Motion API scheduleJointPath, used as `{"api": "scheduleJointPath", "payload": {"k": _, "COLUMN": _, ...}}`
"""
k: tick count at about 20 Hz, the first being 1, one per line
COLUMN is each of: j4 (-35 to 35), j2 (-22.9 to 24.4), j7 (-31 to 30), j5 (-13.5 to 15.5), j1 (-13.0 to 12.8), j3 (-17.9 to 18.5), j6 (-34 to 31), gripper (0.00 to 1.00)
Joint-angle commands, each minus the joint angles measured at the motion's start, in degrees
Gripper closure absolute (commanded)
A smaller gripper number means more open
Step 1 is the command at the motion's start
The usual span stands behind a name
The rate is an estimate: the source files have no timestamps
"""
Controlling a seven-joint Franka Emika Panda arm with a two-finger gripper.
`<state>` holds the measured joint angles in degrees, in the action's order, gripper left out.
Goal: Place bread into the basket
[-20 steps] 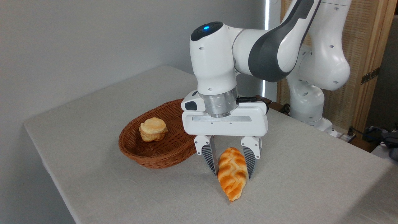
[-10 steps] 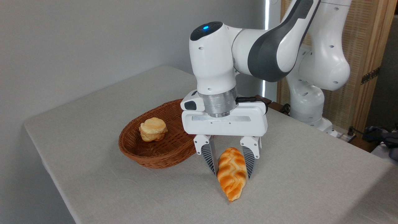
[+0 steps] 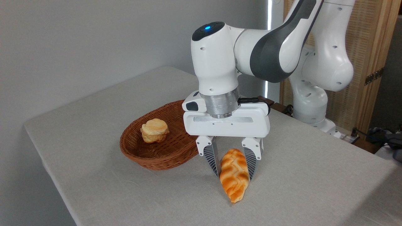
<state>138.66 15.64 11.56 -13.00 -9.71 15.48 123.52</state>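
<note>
The bread lies on the worktop toward its near edge, just right of the basket, pointed end toward the camera. The gripper straddles its back half, fingers just starting to close toward both flanks across the short width, the easiest span to clamp. A small bun already sits in the basket's far-left part, leaving room.

Basket rim behind hand
</note>
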Motion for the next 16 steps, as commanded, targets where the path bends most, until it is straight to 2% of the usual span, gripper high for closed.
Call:
{"api": "scheduleJointPath", "payload": {"k": 1, "j4": 0.21, "j2": 0.53, "j7": 0.92, "j5": -0.62, "j1": -0.83, "j3": 0.34, "j6": 0.94, "gripper": 0.78}}
{"api": "scheduleJointPath", "payload": {"k": 3, "j4": 0.21, "j2": 0.53, "j7": 0.92, "j5": -0.62, "j1": -0.84, "j3": 0.34, "j6": 0.94, "gripper": 0.99}}
{"api": "scheduleJointPath", "payload": {"k": 16, "j4": -1.01, "j2": 0.88, "j7": 0.92, "j5": -0.45, "j1": -0.83, "j3": 0.08, "j6": 0.85, "gripper": 1.00}}
